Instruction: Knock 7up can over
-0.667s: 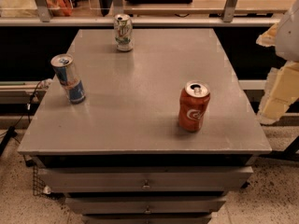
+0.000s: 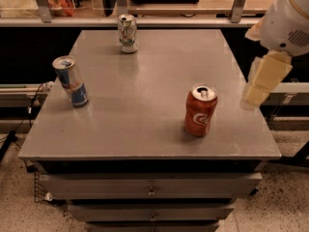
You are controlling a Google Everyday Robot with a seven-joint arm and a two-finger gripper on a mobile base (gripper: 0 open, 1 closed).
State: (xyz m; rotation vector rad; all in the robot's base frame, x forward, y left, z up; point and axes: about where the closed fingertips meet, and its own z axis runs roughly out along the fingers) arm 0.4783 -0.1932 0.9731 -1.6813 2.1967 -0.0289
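The 7up can [image 2: 128, 33] stands upright at the far edge of the grey table [image 2: 145, 86], left of centre. It is silvery-white with green lettering and a silver top. My gripper [image 2: 263, 81], cream-coloured under a white arm, hangs over the table's right edge, far from the 7up can and to the right of the orange-red can [image 2: 200, 110]. It holds nothing that I can see.
A blue-and-silver slim can [image 2: 71, 81] stands near the left edge. The orange-red can stands at the front right. Drawers [image 2: 150, 191] sit under the table. A rail and shelf [image 2: 159, 21] run behind the far edge.
The gripper has moved left, closer over the table's right edge. The three cans have not moved.
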